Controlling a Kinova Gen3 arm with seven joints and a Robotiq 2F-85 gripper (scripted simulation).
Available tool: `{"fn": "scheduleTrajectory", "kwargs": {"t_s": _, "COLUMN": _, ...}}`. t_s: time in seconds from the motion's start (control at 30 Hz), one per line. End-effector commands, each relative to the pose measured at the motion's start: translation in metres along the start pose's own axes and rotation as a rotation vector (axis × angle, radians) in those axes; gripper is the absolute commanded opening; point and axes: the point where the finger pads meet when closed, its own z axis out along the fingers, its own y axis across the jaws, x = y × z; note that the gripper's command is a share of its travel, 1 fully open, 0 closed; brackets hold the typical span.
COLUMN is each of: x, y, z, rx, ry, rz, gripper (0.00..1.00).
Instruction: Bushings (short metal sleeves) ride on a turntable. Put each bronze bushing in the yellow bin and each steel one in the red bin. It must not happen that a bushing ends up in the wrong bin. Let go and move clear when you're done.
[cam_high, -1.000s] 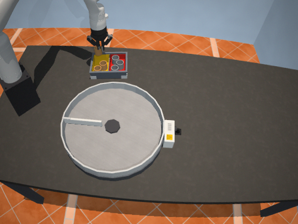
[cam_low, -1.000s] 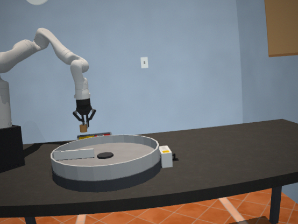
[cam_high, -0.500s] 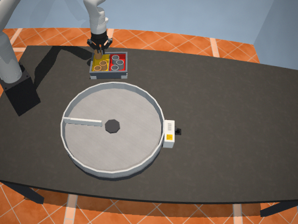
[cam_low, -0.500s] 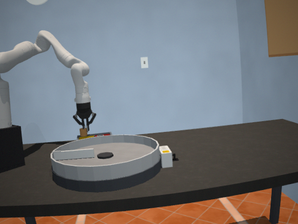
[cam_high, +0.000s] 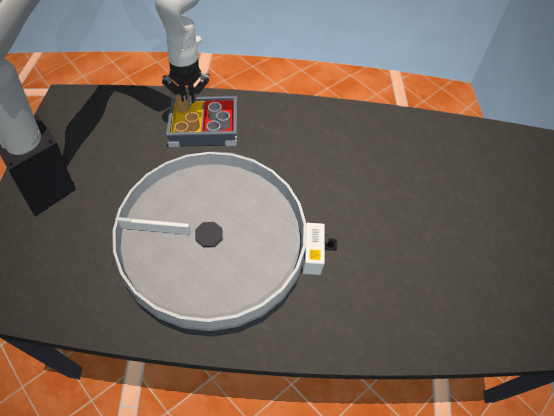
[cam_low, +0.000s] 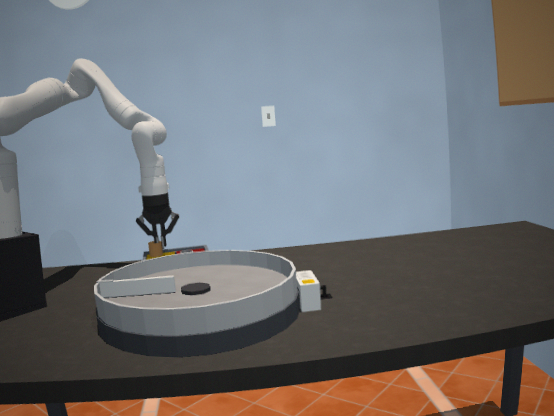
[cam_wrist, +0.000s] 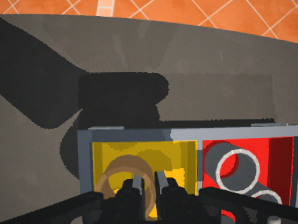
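The arm (cam_high: 181, 37) (cam_low: 112, 100) arches high, then drops at its end. The gripper (cam_high: 186, 98) (cam_low: 159, 242) (cam_wrist: 149, 185) points down, its fingers nearly together, gripping one wall of a bushing.

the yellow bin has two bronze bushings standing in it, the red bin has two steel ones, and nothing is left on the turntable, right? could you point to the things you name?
The red bin (cam_high: 227, 103) (cam_wrist: 281, 170) has three steel bushings, as the top view shows; the rest stands.
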Motion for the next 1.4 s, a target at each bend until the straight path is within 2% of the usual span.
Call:
{"fn": "scheduleTrajectory", "kwargs": {"t_s": 0.0, "x": -0.001, "y": 0.000, "z": 0.000, "rx": 0.000, "ry": -0.001, "rz": 0.001, "gripper": 0.00}}
{"fn": "scheduleTrajectory", "kwargs": {"t_s": 1.37, "x": -0.001, "y": 0.000, "z": 0.022, "rx": 0.000, "ry": -0.001, "rz": 0.001, "gripper": 0.00}}
